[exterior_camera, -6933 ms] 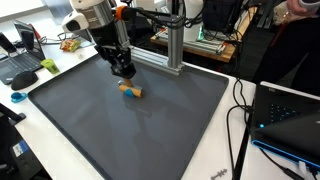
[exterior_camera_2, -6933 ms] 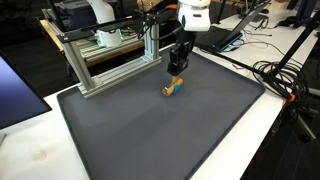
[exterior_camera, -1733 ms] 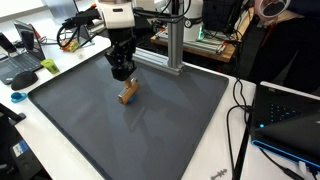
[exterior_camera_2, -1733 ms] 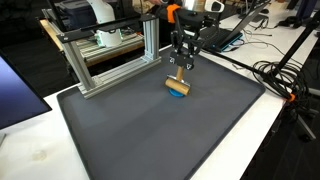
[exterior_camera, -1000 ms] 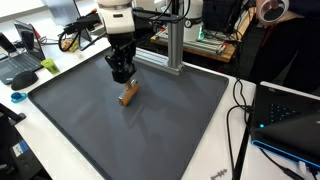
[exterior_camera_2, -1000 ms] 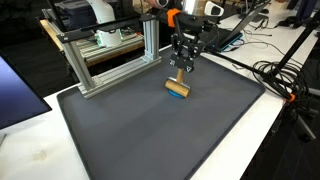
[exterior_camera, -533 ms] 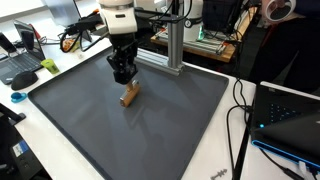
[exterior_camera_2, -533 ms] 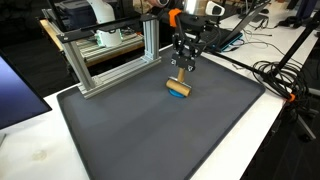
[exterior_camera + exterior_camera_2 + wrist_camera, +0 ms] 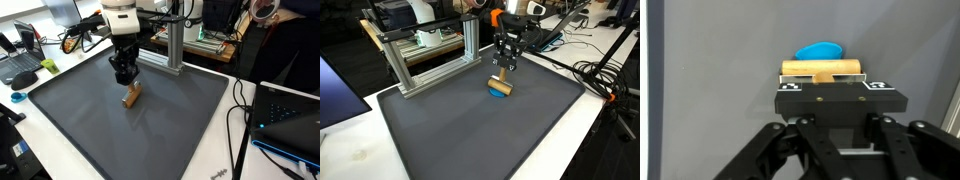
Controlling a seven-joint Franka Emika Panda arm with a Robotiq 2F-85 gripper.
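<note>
Scene: dark grey mat-covered bench (image 9: 180, 120). Black pincer (image 9: 125, 79) clamped on a small wooden tool with a roller head, which hangs head-down over the mat's rear middle; contact unclear. Step judged: rolling the blue dough flat. Next move needs firm grip and pressing contact with the dough.

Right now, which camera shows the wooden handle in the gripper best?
The wrist view: the wooden roller lies crosswise, close up, its handle between the fingers of the gripper, a separate blue item beyond. Both exterior views show the handle small, slanting down toward the mat.
</note>
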